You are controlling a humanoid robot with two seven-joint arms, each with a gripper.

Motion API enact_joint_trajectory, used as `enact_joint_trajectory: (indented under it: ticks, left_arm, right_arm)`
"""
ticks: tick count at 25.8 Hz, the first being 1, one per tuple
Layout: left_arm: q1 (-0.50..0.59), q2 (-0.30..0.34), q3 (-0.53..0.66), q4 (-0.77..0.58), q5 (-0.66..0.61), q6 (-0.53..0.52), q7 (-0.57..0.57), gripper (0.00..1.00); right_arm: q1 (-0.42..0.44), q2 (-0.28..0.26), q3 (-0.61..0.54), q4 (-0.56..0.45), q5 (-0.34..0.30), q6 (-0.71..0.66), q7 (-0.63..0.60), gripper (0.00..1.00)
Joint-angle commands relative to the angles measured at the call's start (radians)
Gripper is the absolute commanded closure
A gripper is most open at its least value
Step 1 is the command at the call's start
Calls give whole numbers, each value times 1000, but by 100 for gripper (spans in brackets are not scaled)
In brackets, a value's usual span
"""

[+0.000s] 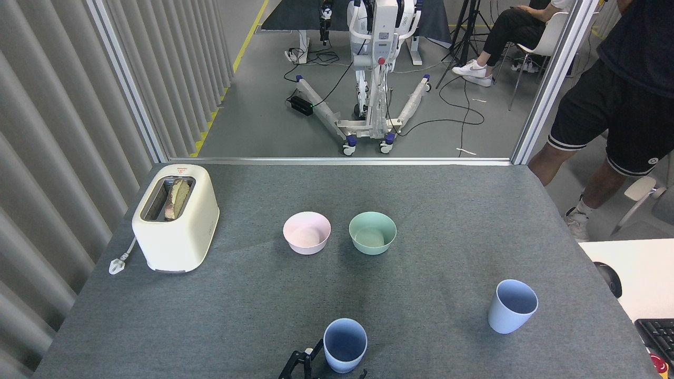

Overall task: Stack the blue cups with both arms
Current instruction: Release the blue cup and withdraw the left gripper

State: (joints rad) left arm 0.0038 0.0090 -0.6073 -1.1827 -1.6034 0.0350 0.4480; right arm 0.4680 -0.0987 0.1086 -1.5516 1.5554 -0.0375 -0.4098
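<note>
One pale blue cup (345, 345) stands upright at the table's near edge, in the middle. A black gripper (330, 370), taken to be my left one, pokes up from the bottom edge around the cup's base. Its black fingers (298, 365) show just left of the cup, and a small black tip shows at its lower right. Most of the gripper is cut off by the frame, so its hold on the cup is unclear. The second blue cup (512, 306) stands alone at the right, leaning slightly. My right gripper is out of view.
A pink bowl (307, 232) and a mint-green bowl (372, 232) sit side by side mid-table. A cream toaster (176, 217) with bread stands at the left. A person's legs (605, 137) are by the table's right far corner. A white desk (637, 273) adjoins the right.
</note>
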Motion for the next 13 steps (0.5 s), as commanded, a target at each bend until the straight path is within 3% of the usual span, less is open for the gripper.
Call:
enact_joint_trajectory:
  ticks: [1, 6, 9, 13]
  left_arm:
    - [81, 11, 1, -71, -3, 0, 1, 0]
    - [122, 19, 9, -110, -4, 3, 0, 0]
    - [137, 28, 81, -100, 0, 13, 0, 0]
    - [318, 91, 201, -195, 0, 10, 8, 0]
  right_arm:
    - [0, 1, 0, 1, 0, -1, 0, 0]
    - [-5, 4, 16, 16, 0, -1, 0, 0]
    - [-14, 4, 22, 16, 0, 1, 0, 0]
    - [-15, 4, 8, 16, -2, 14, 0, 0]
